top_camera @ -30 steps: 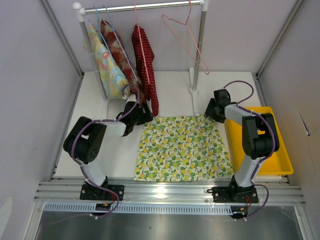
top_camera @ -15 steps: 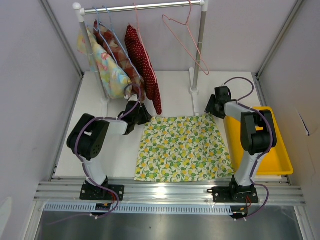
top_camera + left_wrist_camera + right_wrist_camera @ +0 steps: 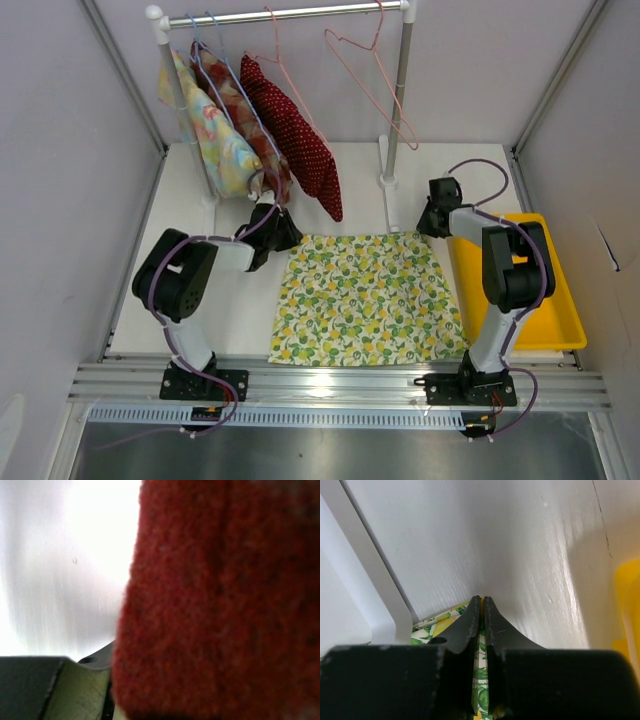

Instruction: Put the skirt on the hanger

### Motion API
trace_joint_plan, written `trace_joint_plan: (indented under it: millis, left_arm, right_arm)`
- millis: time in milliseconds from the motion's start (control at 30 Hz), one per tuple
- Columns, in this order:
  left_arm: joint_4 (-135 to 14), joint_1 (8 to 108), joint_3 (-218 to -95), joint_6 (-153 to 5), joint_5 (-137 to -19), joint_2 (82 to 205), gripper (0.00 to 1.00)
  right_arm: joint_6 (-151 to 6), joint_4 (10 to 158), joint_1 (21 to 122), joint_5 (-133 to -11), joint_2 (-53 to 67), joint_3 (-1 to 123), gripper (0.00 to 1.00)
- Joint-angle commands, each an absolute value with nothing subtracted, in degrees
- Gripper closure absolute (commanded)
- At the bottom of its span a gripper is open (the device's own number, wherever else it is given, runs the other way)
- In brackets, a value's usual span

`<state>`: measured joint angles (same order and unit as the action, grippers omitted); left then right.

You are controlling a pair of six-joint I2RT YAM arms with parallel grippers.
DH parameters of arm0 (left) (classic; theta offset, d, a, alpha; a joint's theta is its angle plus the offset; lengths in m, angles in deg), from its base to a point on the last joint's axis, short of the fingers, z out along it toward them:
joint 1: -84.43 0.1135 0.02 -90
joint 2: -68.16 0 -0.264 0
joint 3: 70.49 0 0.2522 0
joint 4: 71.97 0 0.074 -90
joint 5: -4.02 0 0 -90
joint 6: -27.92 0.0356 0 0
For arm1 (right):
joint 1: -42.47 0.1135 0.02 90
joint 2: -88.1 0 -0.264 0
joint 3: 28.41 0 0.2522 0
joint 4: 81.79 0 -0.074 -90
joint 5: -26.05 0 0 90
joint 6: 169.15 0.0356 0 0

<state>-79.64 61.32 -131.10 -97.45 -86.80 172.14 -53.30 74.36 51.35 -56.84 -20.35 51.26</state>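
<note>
The lemon-print skirt [image 3: 365, 298] lies flat on the white table between the two arms. My right gripper [image 3: 432, 220] is at its far right corner. In the right wrist view that gripper [image 3: 481, 599] is shut, with the skirt's [image 3: 439, 622] printed cloth pinched between the jaws. My left gripper [image 3: 282, 228] is at the skirt's far left corner, under the hanging clothes. A blurred red cloth [image 3: 220, 600] fills the left wrist view, leaving only one finger [image 3: 75, 690] in sight. The pink hanger [image 3: 375, 85] hangs bare on the rail, right of the clothes.
A red white-dotted garment [image 3: 295, 135], a pastel floral one [image 3: 215, 135] and a dark patterned one hang at the rail's left end. The rack's right post [image 3: 395, 110] stands behind the skirt. A yellow tray [image 3: 560, 300] lies along the table's right edge.
The red dotted garment has swung out to the right, its hem now over the table beyond the skirt. My right gripper has shut at the skirt's far right corner.
</note>
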Motion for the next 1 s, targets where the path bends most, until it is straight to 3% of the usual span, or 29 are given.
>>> trace_joint_plan:
  millis: [0, 467, 533, 600, 667, 767, 900, 967]
  left_arm:
    - [-78.60, 61.32, -128.81, -96.27, -84.66, 168.80, 1.00]
    - [-77.29, 59.03, -121.69, -96.10, -86.24, 155.08, 1.00]
    - [-75.88, 58.95, -125.02, -93.65, -86.43, 158.83, 0.92]
    - [-74.49, 59.03, -127.74, -92.23, -84.67, 162.01, 0.76]
    - [-73.16, 59.03, -130.65, -90.21, -83.87, 166.58, 0.70]
    - [-70.96, 59.12, -133.37, -89.59, -84.74, 171.06, 0.49]
    - [-71.13, 59.12, -134.87, -89.24, -84.84, 173.97, 0.38]
    - [-71.13, 59.12, -135.14, -89.24, -83.70, 174.42, 0.44]
  right_arm:
    - [-52.61, 70.48, 51.79, -55.87, -17.21, 48.11, 0.97]
    - [-50.41, 66.17, 52.40, -56.30, 0.29, 41.69, 1.00]
    - [-50.85, 65.73, 52.40, -56.30, -0.32, 42.48, 1.00]
    - [-51.11, 65.73, 52.40, -56.83, -1.02, 42.92, 1.00]
    - [-51.20, 65.90, 52.49, -57.18, -1.81, 43.10, 1.00]
    - [-51.29, 66.17, 52.40, -57.88, -2.78, 43.45, 1.00]
    - [-51.64, 65.91, 52.66, -58.15, -3.31, 44.33, 1.00]
    - [-51.90, 65.64, 52.66, -58.24, -3.57, 44.77, 1.00]
